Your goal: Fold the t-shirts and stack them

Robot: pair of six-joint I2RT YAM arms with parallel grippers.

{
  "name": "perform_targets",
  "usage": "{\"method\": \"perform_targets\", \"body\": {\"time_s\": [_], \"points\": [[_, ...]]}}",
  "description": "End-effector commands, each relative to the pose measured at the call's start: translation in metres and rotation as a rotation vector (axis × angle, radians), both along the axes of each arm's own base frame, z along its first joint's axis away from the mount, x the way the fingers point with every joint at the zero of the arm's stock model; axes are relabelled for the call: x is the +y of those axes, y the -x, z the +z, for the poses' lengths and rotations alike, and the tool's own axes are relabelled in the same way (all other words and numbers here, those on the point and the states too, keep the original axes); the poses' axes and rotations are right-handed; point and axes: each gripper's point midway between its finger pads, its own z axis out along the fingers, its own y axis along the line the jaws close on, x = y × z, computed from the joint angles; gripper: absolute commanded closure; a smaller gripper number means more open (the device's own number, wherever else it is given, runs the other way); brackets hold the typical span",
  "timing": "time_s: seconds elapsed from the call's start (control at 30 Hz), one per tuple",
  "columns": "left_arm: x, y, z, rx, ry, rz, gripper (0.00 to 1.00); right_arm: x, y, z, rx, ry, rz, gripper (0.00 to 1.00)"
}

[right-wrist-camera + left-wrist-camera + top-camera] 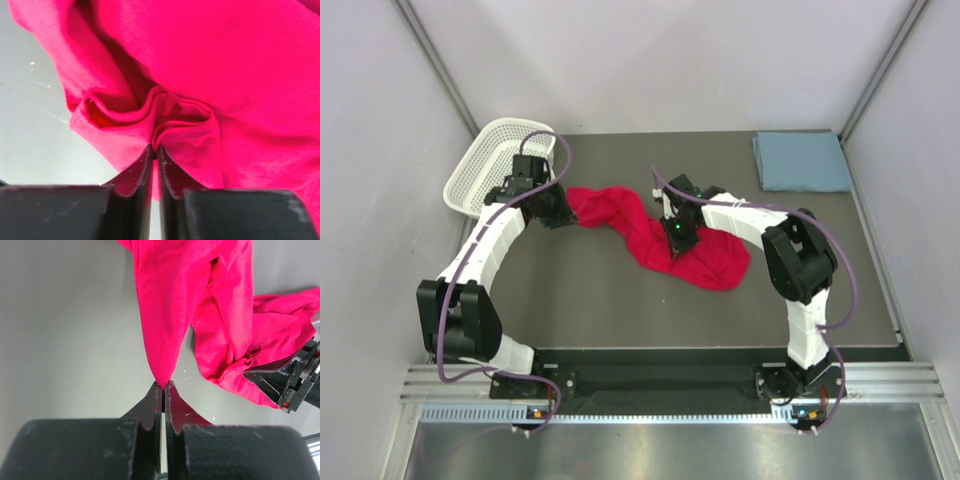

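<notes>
I am pinching the red t-shirt (632, 226) with both of my grippers. My left gripper (164, 385) is clamping a corner of the cloth between closed fingertips, and from that point the fabric (170, 315) is fanning away toward 12 o'clock in my left wrist view, with more of it bunching at 2 o'clock. My right gripper (154, 148) is closing on a rolled fold of the same shirt (240, 65), its jaws nearly together with cloth caught at the tips (the hem is curling just beyond them, at 12 o'clock). Seen from above, the shirt is lying crumpled on the table (620, 310) in a band running from my left gripper (558, 210) at 10 o'clock down to 4 o'clock, with my right gripper (678, 240) sitting on its middle. The blue-grey t-shirt (800, 162) is lying folded at the table's far right corner, at 2 o'clock from my right gripper and well apart. The white basket (485, 165) is tilting at 10 o'clock from my left gripper.
</notes>
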Motion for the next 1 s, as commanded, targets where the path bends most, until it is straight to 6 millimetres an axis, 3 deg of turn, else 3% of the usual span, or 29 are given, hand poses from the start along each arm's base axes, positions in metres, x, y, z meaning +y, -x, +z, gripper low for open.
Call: {"method": "perform_targets", "body": {"time_s": [0.0,0.17,0.27,0.33,0.37,0.43,0.5,0.63,0.77,0.97], "points": [[-0.002,-0.006,0.016,-0.044,0.016,0.003,1.00,-0.001,-0.026,0.007,-0.072,-0.006,-0.022,0.99],[0.000,-0.002,0.022,-0.055,0.009,0.008,1.00,-0.013,-0.029,0.031,-0.123,0.008,-0.036,1.00],[0.001,-0.002,0.029,-0.071,0.011,0.020,1.00,-0.023,-0.025,0.062,-0.170,-0.017,-0.050,1.00],[0.002,-0.002,0.034,-0.079,0.016,0.034,1.00,-0.033,-0.021,0.072,-0.183,-0.009,-0.073,1.00],[0.002,-0.002,0.041,-0.094,0.021,0.039,1.00,-0.036,-0.020,0.090,-0.220,-0.025,-0.081,1.00],[0.001,-0.004,0.053,-0.118,0.036,0.059,1.00,-0.052,-0.022,0.107,-0.261,-0.011,-0.132,1.00],[0.000,-0.005,0.066,-0.145,0.055,0.069,1.00,-0.066,-0.024,0.141,-0.339,-0.032,-0.181,1.00],[-0.002,-0.007,0.092,-0.179,0.104,0.116,1.00,-0.119,-0.034,0.196,-0.461,-0.020,-0.334,1.00],[0.004,-0.003,0.116,-0.228,0.129,0.185,1.00,-0.179,-0.028,0.251,-0.599,0.020,-0.486,1.00],[0.021,0.007,0.143,-0.280,0.105,0.279,1.00,-0.249,-0.005,0.300,-0.745,0.020,-0.690,1.00]]}}
